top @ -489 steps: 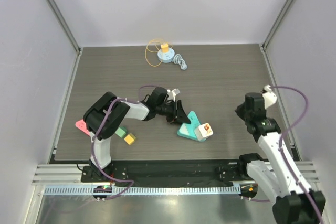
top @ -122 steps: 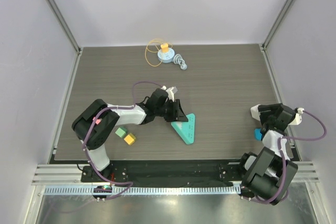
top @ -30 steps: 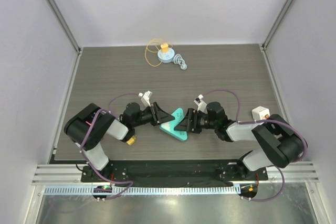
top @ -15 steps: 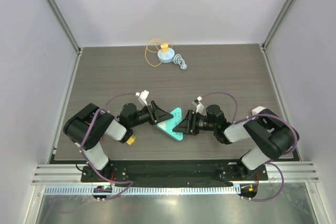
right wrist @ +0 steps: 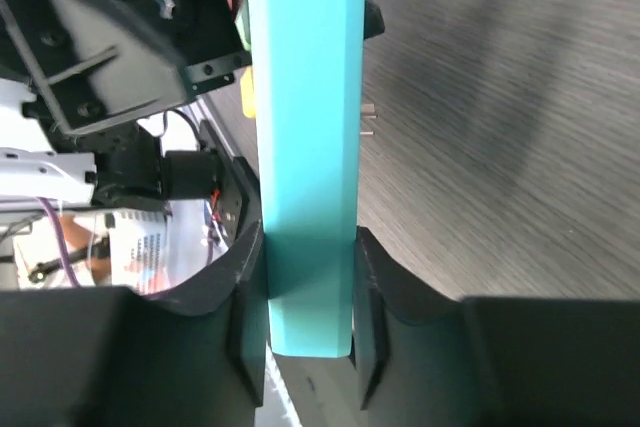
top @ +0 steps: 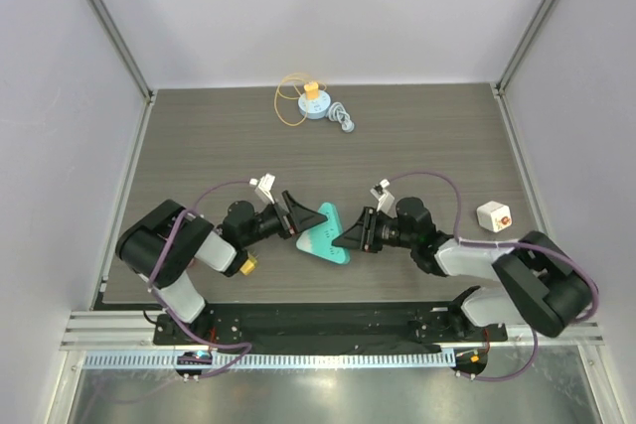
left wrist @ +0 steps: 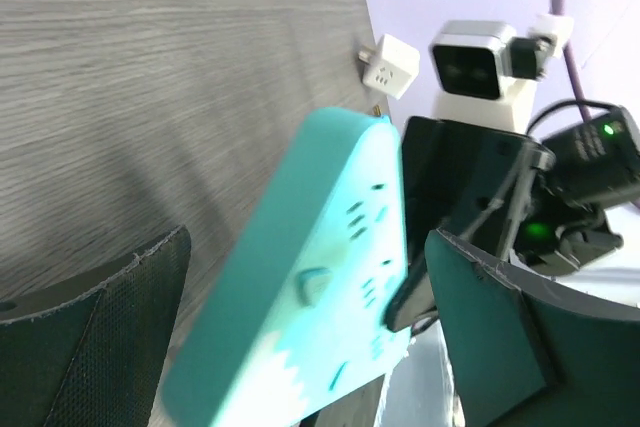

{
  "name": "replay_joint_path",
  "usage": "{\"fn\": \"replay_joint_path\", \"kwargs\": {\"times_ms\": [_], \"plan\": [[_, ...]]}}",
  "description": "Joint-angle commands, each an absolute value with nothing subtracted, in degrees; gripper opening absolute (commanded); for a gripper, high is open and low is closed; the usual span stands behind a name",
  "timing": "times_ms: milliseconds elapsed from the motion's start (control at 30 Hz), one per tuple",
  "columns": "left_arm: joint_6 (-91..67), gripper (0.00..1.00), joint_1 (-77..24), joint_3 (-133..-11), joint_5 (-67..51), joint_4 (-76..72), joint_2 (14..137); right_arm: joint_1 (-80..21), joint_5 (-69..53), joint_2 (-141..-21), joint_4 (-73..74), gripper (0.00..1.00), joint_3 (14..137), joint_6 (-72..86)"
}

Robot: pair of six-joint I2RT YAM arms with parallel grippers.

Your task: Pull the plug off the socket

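Observation:
The teal triangular socket (top: 324,232) sits between my two grippers near the table's front middle. My right gripper (top: 350,235) is shut on its right edge; in the right wrist view both fingers press flat against the socket's (right wrist: 305,147) broad faces around the gripper (right wrist: 308,319). My left gripper (top: 296,215) stands open at the socket's left side, jaws wide and apart from it. In the left wrist view the socket's (left wrist: 300,287) slotted face lies tilted between the open gripper (left wrist: 305,282) fingers. The white plug (top: 494,215) lies alone on the table at the right, also in the left wrist view (left wrist: 392,64).
A yellow block (top: 246,264) lies by the left arm. At the back stand a blue round piece with a yellow top and orange loop (top: 313,101) and a grey part (top: 344,119). Walls close the table's left, right and back.
My left gripper let go of the socket, opened wide and drew back a little to the left. My right gripper closed on the socket's right edge.

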State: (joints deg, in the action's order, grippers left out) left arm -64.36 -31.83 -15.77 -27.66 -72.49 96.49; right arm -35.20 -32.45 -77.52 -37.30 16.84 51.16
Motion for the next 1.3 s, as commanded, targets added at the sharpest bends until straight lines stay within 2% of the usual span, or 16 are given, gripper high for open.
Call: {"fn": "replay_joint_path", "kwargs": {"times_ms": [0, 167, 333, 433, 500, 700, 833, 1067, 1267], "plan": [[-63.1, 1.0, -31.7, -15.3, -23.0, -72.2, 92.6, -35.4, -29.4, -70.1, -33.3, 0.01, 17.4, 49.0], [-62.3, 1.0, -31.7, -14.8, -18.7, -65.8, 89.0, -35.3, -24.9, -62.5, -23.9, 0.01, 18.5, 47.7], [-61.6, 1.0, -31.7, -13.0, -13.5, -62.0, 84.8, -34.0, -12.2, -54.8, -1.6, 0.01, 25.3, 40.2], [-60.7, 1.0, -31.7, -13.2, -13.4, -59.3, 83.4, -30.9, -4.6, -53.0, 7.3, 0.01, 29.1, 37.3], [-60.4, 1.0, -31.7, -13.5, -14.1, -58.8, 83.4, -25.1, -4.8, -52.4, 8.7, 0.01, 30.1, 37.0], [-60.0, 1.0, -32.6, -14.1, -16.2, -59.0, 84.1, -6.3, -11.2, -54.4, 4.6, 0.01, 31.2, 37.8], [-58.8, 0.98, -34.6, -13.9, -15.7, -59.2, 83.7, 1.7, -12.5, -58.5, 0.3, 0.01, 33.7, 40.8], [-57.0, 0.98, -38.9, -10.3, -8.5, -57.8, 76.6, 13.5, -11.7, -64.5, -11.0, 0.01, 31.6, 48.2], [-54.4, 0.99, -40.4, -9.6, -7.6, -50.6, 70.6, 17.5, -10.8, -68.2, -23.2, 0.01, 26.8, 53.3]]}}
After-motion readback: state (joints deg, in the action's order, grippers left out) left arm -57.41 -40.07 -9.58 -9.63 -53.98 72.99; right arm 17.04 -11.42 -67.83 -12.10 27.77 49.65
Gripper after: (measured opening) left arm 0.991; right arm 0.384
